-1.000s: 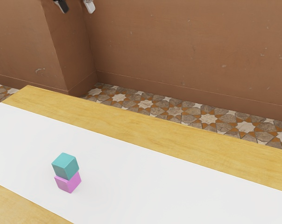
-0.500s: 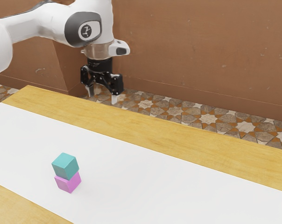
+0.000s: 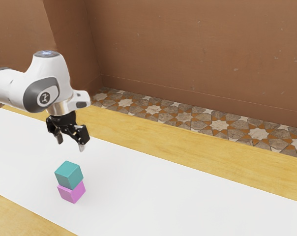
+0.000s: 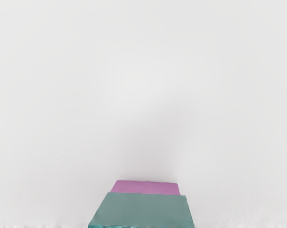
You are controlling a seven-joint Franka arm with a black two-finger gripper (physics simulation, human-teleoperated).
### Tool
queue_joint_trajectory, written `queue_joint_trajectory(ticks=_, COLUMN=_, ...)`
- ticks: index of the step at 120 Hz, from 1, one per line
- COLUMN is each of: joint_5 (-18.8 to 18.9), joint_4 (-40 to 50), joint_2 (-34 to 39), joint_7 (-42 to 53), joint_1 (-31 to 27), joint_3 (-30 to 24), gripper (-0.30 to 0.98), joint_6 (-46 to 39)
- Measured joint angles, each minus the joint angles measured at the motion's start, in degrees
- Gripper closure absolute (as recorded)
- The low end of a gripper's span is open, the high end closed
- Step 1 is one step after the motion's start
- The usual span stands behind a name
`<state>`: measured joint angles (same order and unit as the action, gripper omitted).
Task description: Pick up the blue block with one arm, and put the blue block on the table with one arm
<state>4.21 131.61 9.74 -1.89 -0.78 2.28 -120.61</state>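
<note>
Teal-blue and cube-shaped, the blue block point(image 3: 69, 174) sits on top of a pink block point(image 3: 71, 192), making a small two-block stack on the white surface point(image 3: 163, 191) of a wood-edged table point(image 3: 138, 132). The upper cube looks slightly askew on the lower one. A white robot arm point(image 3: 55, 78) enters from the exterior view's left, its black claw point(image 3: 70, 144) pointing down.

The claw is open, its two fingers spread wide apart, with nothing held between them. The blue block lies below the fingertips, near but untouched, with a visible gap above its top face. In the wrist view, the stack is at the lower edge, the blue block nearer the camera than the pink.

The step in hand appears to be the approach before the pick-up. The next move likely calls for lowering the claw until its fingers straddle the blue block alone, then closing and lifting straight up. Going too low could catch or nudge the pink block; placing on the table comes afterwards.
</note>
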Motion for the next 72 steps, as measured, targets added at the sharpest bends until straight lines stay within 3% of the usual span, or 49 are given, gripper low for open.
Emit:
queue_joint_trajectory(ticks=32, joint_5=-1.7, joint_4=9.6, joint_2=4.2, joint_7=6.9, joint_1=-0.1, joint_3=1.9, gripper=0.0, joint_6=-7.2)
queue_joint_trajectory(ticks=72, joint_5=-4.0, joint_4=15.0, joint_2=7.6, joint_7=12.0, joint_1=-0.1, joint_3=2.0, gripper=0.0, joint_6=-10.3)
